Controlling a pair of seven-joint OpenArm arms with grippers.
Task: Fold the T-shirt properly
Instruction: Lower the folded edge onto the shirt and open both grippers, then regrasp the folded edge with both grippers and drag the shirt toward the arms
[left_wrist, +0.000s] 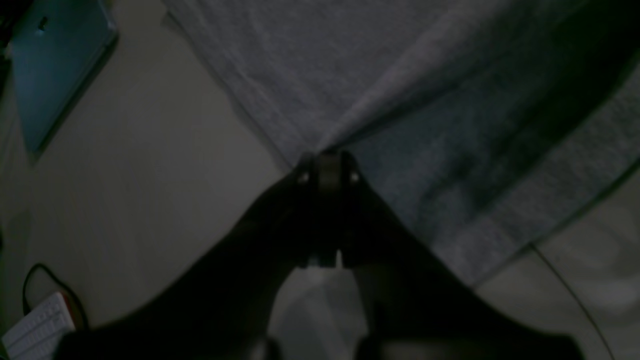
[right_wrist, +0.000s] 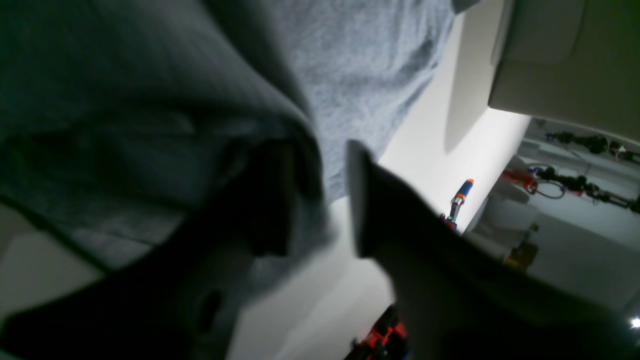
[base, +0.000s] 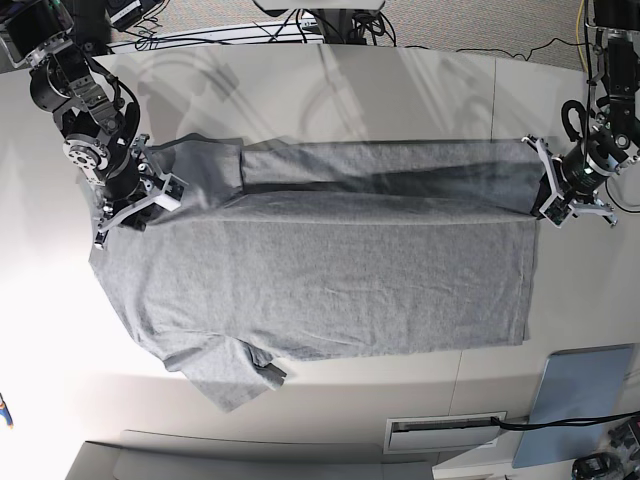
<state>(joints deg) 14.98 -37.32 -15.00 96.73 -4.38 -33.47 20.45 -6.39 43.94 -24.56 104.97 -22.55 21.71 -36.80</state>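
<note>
In the left wrist view we see our left tool (left_wrist: 327, 167) with its two dark fingers drawn close together, pinching a ridge of the shirt (left_wrist: 400, 100). The grey cloth rises from the pinch and spreads up and to the right across the pale desk (left_wrist: 150, 190). A blue pad (left_wrist: 55, 65) lies at the upper left, and a white ribbed object (left_wrist: 37, 330) with a black cable sits at the lower left corner.

In the right wrist view our right tool (right_wrist: 320, 195) stands with its fingers spread apart. The left finger (right_wrist: 270, 200) is wrapped by a fold of the shirt (right_wrist: 350, 65), while the other finger stands clear of the cloth with bare desk showing between the two. We cannot tell whether the cloth merely drapes over that one finger or clings to it. On the desk near its edge a blue and orange item (right_wrist: 462, 192) is small and blurred.

In the base view the shirt (base: 330, 290) lies flat along the middle of the desk (base: 330, 90), its far long edge folded over toward the middle. One sleeve (base: 225, 375) sticks out near the front at the left. The right tool (base: 135, 195) sits at the shirt's left end, the left tool (base: 560, 190) at its right end. The blue pad (base: 585, 405) rests at the lower right.
</note>
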